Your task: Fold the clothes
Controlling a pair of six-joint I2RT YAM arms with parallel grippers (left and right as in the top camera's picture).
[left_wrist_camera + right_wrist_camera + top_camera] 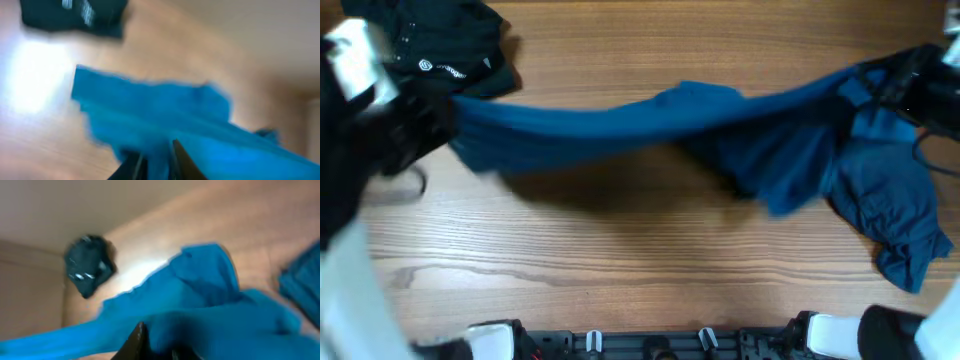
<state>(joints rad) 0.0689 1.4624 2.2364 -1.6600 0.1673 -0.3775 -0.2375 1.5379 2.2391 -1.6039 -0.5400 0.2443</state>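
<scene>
A mid-blue T-shirt (pixel 650 120) hangs stretched above the wooden table between my two grippers. My left gripper (pixel 440 118) is shut on its left end; the left wrist view shows the blue cloth (pixel 165 115) pinched between the fingers (pixel 157 160). My right gripper (pixel 890 80) is shut on the right end; the right wrist view shows the cloth (pixel 200 305) draped over the fingers (pixel 160 345). A darker blue garment (pixel 880 195) lies crumpled on the table at the right, under the stretched shirt's end. All views are blurred.
A black garment (pixel 445 45) with white print lies at the table's far left; it also shows in the left wrist view (pixel 75 15) and the right wrist view (pixel 90 265). The arm bases (pixel 650 342) stand along the near edge.
</scene>
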